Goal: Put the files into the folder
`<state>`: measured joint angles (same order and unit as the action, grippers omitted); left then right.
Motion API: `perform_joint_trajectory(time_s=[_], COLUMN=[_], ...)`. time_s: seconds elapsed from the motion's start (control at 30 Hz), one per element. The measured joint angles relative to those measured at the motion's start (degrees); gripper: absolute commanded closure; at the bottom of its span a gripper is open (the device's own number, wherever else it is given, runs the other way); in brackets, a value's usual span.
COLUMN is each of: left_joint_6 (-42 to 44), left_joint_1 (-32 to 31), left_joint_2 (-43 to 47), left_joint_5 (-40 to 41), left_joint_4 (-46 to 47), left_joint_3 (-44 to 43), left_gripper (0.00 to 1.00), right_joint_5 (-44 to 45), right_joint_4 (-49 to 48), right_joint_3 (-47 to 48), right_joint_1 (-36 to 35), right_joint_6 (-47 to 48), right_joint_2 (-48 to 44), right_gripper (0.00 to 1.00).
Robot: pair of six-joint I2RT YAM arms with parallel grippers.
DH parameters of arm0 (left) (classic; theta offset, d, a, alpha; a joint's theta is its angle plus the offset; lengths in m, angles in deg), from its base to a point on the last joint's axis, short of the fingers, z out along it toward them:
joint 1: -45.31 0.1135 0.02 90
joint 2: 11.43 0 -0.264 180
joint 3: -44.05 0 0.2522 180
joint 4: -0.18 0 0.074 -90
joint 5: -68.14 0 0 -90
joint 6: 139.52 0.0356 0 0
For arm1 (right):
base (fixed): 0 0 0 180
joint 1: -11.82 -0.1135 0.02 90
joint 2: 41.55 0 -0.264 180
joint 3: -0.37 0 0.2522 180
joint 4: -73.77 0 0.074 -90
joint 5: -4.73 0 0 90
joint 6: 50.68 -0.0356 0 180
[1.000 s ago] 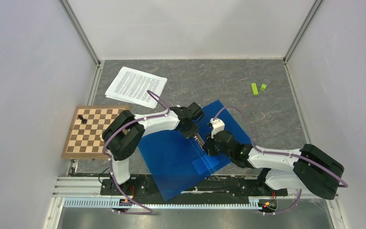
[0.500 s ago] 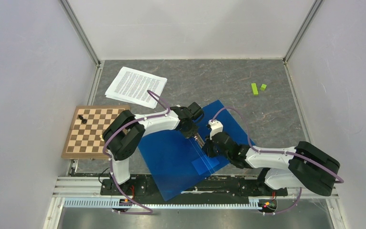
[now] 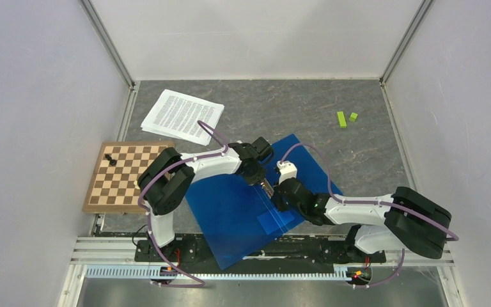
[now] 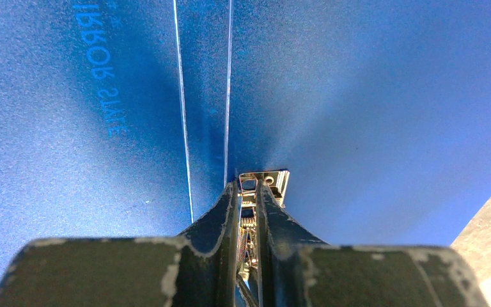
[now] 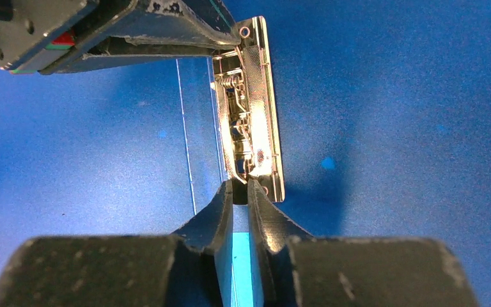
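Files (image 3: 182, 116): thin stack of white paper sheets printed in black, lying flat near the table's far left corner, well apart from the folder
Folder: flat bright blue plastic folder (image 3: 230, 217), lying open at the middle of the near edge of the grey table (image 3: 371, 160), with its shiny metal clip (image 5: 249, 109) along the spine
Left claw: left gripper (image 4: 248, 192) is pinched tight on one end of the clip
Right claw: right gripper (image 5: 238, 188) has its jaws almost together at the clip's opposite end; you cannot tell whether it has a real bite
Handling: expect light, limp, slippery sheets that fan apart easily; take them at one edge and pinch the whole stack together
Views: your wrist cameras show the clip's spring and both pinches up close; only the top camera shows you the papers
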<state>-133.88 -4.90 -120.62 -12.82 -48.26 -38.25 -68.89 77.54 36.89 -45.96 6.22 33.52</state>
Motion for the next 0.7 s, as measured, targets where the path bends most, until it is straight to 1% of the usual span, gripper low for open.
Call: perform_joint_trajectory(time_s=[0.27, 0.53, 0.7], left_joint_6=[0.02, 0.02, 0.02], left_joint_1=[0.00, 0.07, 0.11], left_joint_2=[-0.07, -0.11, -0.11], left_joint_5=[0.00, 0.02, -0.04], left_joint_4=[0.00, 0.00, 0.00], left_joint_3=[0.00, 0.00, 0.00], left_gripper=[0.98, 0.98, 0.98], right_joint_5=[4.13, 10.95, 13.40], right_joint_4=[4.09, 8.57, 9.68], right_joint_3=[2.75, 5.46, 6.29], right_joint_1=[-2.03, -4.83, -5.99], right_joint_6=[-2.27, -4.74, -5.84], right_joint_2=[1.92, 3.91, 5.42], right_gripper=[0.98, 0.99, 1.00])
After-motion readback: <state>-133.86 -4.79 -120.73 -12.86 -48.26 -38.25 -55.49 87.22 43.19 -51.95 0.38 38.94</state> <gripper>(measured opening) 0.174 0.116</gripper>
